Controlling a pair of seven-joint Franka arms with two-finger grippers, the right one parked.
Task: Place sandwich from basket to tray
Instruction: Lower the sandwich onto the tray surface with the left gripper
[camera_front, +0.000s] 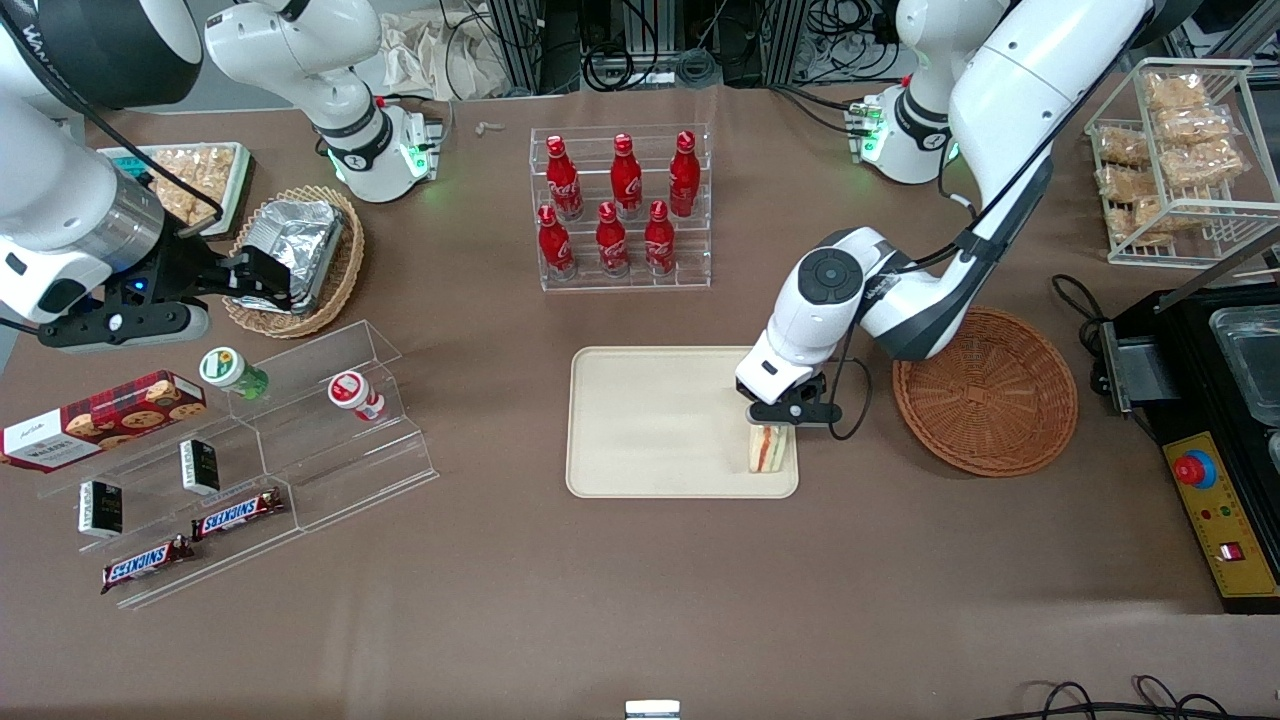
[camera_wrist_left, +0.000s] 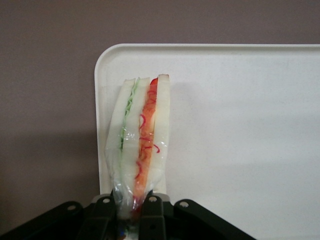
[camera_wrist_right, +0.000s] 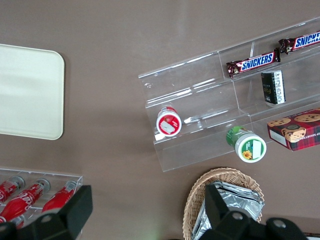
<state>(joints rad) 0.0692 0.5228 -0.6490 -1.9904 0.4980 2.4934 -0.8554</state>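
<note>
The sandwich (camera_front: 768, 449) stands on the corner of the tray (camera_front: 650, 420) nearest the front camera, at the tray's end toward the basket (camera_front: 985, 390). It is a wedge of pale white bread in clear film, with green, orange and red filling layers showing as stripes along its exposed edge. In the wrist view the sandwich (camera_wrist_left: 140, 145) has its long axis running from the gripper out toward the tray's rounded corner, leaning slightly; its near end is hidden between the fingers (camera_wrist_left: 150, 212).

The gripper (camera_front: 775, 418) hangs directly over the sandwich, jaws closed down to the wedge's width and pinching the film-wrapped end. From the front, the black fingers cover the upper part of the sandwich, and the arm's wrist housing overlaps the tray's rim.

The tray is flat, cream-beige, rectangular, with rounded corners and a low rim. Just beside it, toward the working arm's end of the table, lies the round reddish-brown woven wicker basket, shallow and partly covered by the arm's elbow.
</note>
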